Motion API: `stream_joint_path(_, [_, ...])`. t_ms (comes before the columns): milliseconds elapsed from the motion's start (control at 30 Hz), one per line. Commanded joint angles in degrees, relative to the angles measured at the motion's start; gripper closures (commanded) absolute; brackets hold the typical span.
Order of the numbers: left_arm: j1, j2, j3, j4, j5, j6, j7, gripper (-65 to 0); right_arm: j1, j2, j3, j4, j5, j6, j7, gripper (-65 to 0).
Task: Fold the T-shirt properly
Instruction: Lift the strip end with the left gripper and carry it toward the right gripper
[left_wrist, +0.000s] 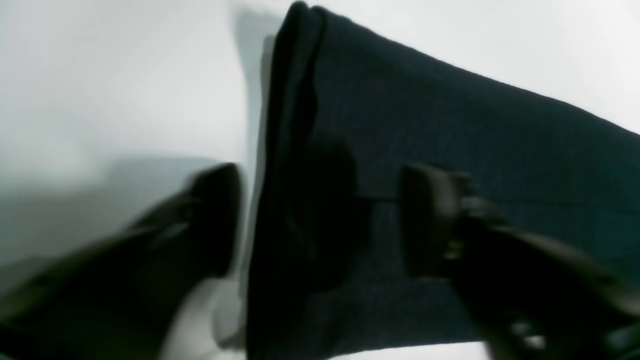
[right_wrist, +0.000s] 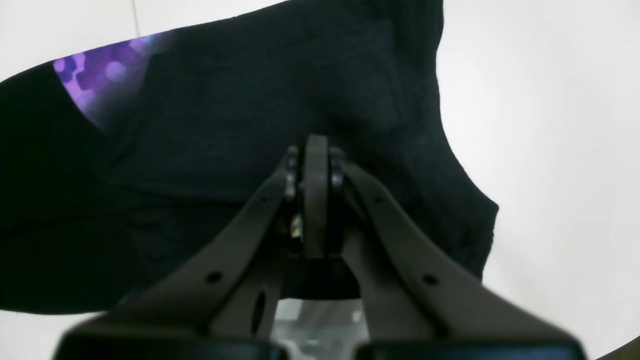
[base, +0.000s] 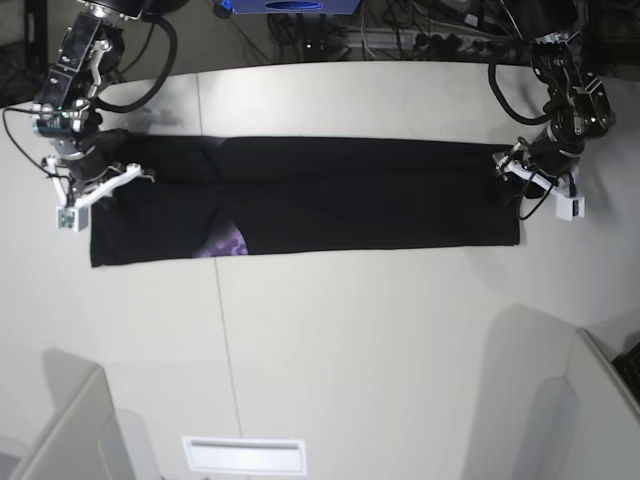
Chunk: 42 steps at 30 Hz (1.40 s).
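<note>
Left gripper (left_wrist: 320, 220) spread astride the T-shirt (base: 330, 200) edge; right gripper (right_wrist: 315, 165) pressed together.

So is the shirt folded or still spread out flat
Folded. The T-shirt lies as one long narrow band across the table, stacked layers show at its edge, and only a sliver of purple print shows.

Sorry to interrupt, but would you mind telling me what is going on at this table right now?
A two-armed robot is folding a black T-shirt, which lies on the white table as a long narrow band. The left gripper is at one end, its jaws apart astride the folded edge. The right gripper is over the other end with jaws shut. A patch of purple print peeks out.
</note>
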Motion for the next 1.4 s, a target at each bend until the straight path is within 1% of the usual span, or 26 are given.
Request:
stream_joint_path(0, [0.13,0.15,0.07,0.10,0.51,0.46,1.91,-36.2,0.40,-0.37,0.29,1.20,0.45,0.21,1.29,0.0])
stream_joint_path(167, [0.13,0.15,-0.28,0.10,0.42,0.46,1.91,-19.7,0.22,-0.55,0.29,1.20,0.45,0.30,1.29,0.0])
stream_joint_path(233, [0.13,0.06,-0.11,0.10,0.51,0.46,1.91,-9.4,-0.66,-0.55,0.21,1.28,0.81,0.30,1.29,0.0])
stream_joint_path(267, [0.13,0.06,-0.02,0.10,0.51,0.46,1.91,-3.1,-1.01,-0.55,0.21,1.46,1.95,0.65,1.29,0.0])
stream_joint_path(300, [0.05,-0.03,-0.19,0.10,0.51,0.46,1.91,0.0,-1.54,-0.55,0.38,1.72,4.06,1.70,1.12,0.0])
stream_joint_path(367, [-0.04,-0.38,-0.46,0.10,0.51,0.46,1.20,0.0,-2.94,-0.28,0.56,1.90,8.72,4.52,1.03,0.0])
stream_joint_path(400, [-0.04,-1.61,-0.37,0.10,0.51,0.46,-0.03,0.0,-3.47,-0.28,1.00,1.90,11.00,5.66,0.94,0.0])
stream_joint_path(467, [0.13,-2.93,-0.28,-0.34,0.51,0.46,-2.05,0.0,-3.82,-0.46,1.26,1.90,13.64,7.06,0.94,0.0])
stream_joint_path(567, [0.13,-5.04,-0.37,-0.60,0.51,0.55,-3.72,0.0,-4.52,-0.46,1.26,1.90,14.87,7.42,0.94,0.0])
stream_joint_path(700, [0.75,-7.15,-0.46,1.33,0.51,0.64,-3.72,0.0,-5.23,-0.28,1.26,1.90,14.96,7.42,1.03,0.0])
stream_joint_path(833, [2.68,-7.33,-0.46,7.22,0.86,0.73,-3.89,0.0,-6.11,-0.11,1.26,1.90,14.96,7.50,1.29,0.0])
stream_joint_path(867, [3.03,-7.24,-0.37,8.54,1.83,0.73,-3.89,0.0,-6.11,-0.11,1.26,1.90,14.96,7.50,1.29,0.0])
stream_joint_path(933, [3.30,-6.80,-0.02,12.50,6.40,0.73,-3.89,0.0,-6.11,-0.11,1.26,1.90,14.96,7.50,1.29,0.0])
stream_joint_path(967, [3.39,-5.83,0.16,14.25,8.95,0.73,-3.89,0.0,-6.11,-0.11,1.26,1.90,14.96,7.50,1.29,0.0])
stream_joint_path(1033, [3.65,-2.32,0.16,18.21,13.79,0.55,-3.72,0.0,-6.11,-0.11,1.26,1.90,14.96,7.50,1.29,0.0])
stream_joint_path(1133, [3.74,1.20,1.21,24.01,17.83,0.38,-3.28,0.0,-5.93,-0.11,1.26,1.90,14.96,7.50,1.29,0.0])
stream_joint_path(1233, [6.02,1.90,8.33,28.41,20.47,0.64,-3.45,0.0,-5.84,-0.11,1.26,1.90,14.96,7.50,1.29,0.0])
stream_joint_path(1300, [6.73,2.08,13.43,29.20,21.79,0.73,-3.63,0.0,-5.84,-0.11,1.26,1.90,14.96,7.50,1.29,0.0])
stream_joint_path(1367, [6.90,2.26,16.60,29.02,23.10,0.73,-3.63,0.0,-5.84,-0.11,1.26,1.90,14.96,7.50,1.29,0.0])
